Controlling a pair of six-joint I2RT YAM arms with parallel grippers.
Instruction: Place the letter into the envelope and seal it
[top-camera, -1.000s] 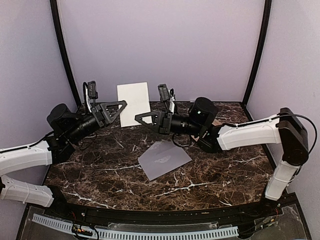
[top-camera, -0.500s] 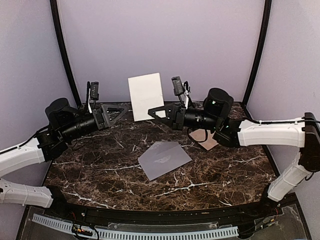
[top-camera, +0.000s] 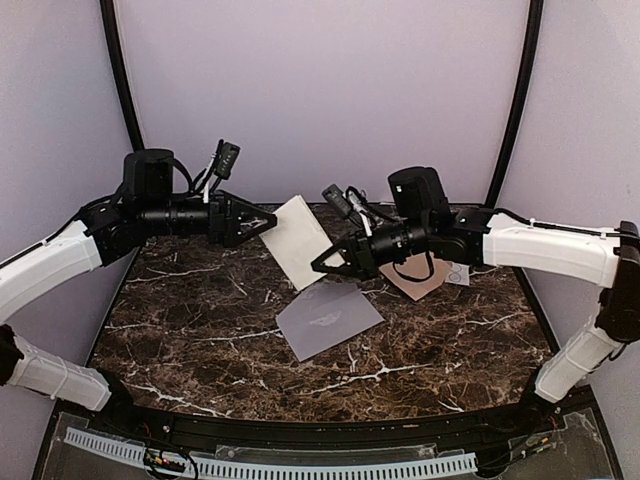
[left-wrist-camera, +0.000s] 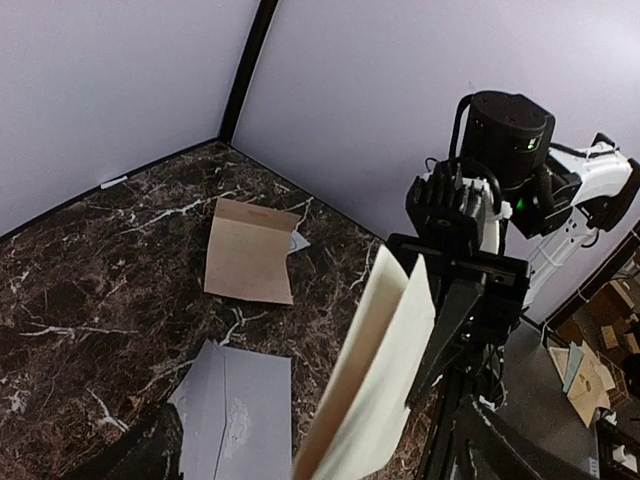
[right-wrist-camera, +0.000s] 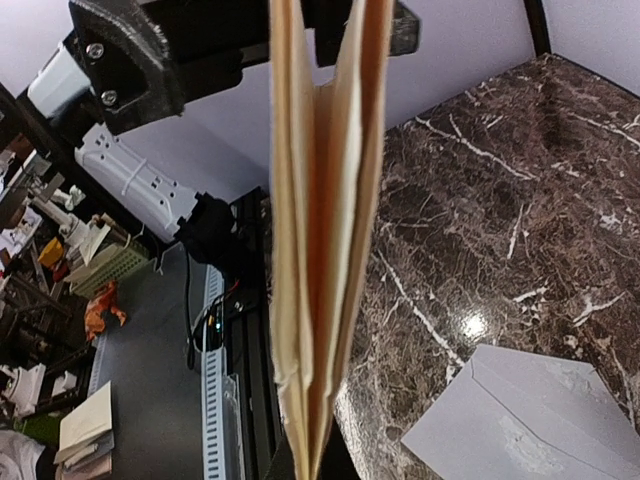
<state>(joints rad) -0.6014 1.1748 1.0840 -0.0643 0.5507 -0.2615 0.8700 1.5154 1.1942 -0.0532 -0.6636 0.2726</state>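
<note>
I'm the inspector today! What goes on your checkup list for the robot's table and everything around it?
Surface: dark marble table, no spills seen.
Job's things: grey envelope lies flat mid-table; folded letter is up in the air, not inside it.
Clutter: brown folded paper and small sticker sheet lie by the right arm.
Grippers: right gripper shut on the letter; left gripper open at the letter's other edge.
Cables: black cable loops at the right wrist; no snag seen.
Surroundings: lavender walls, black corner poles.
</note>
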